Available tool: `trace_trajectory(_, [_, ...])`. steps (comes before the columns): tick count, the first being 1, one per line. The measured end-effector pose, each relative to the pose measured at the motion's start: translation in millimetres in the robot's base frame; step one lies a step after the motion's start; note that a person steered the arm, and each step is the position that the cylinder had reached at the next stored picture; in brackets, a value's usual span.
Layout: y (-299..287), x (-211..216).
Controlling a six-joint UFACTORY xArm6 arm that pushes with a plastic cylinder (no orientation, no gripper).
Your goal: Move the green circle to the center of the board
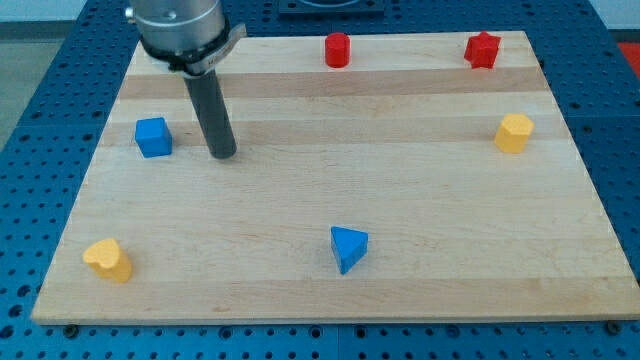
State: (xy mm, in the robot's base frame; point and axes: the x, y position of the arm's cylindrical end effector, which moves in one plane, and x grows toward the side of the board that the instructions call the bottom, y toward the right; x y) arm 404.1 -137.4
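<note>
No green circle shows anywhere in the camera view. My tip (223, 156) rests on the wooden board (330, 190) in its upper left part, with the arm's grey body above it at the view's top. The tip stands just right of a blue cube (153, 137), with a small gap between them, and touches no block.
A red cylinder (338, 49) and a red star-shaped block (482, 49) sit along the board's top edge. A yellow hexagon (514, 132) is at the right edge. A blue triangle (348, 248) lies at bottom centre. A yellow block (108, 259) sits at bottom left.
</note>
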Motion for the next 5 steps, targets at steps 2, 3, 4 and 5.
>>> trace_trajectory(2, [-13, -44])
trace_trajectory(3, [-40, -52])
trace_trajectory(4, [-75, -58])
trace_trajectory(5, [-115, -67])
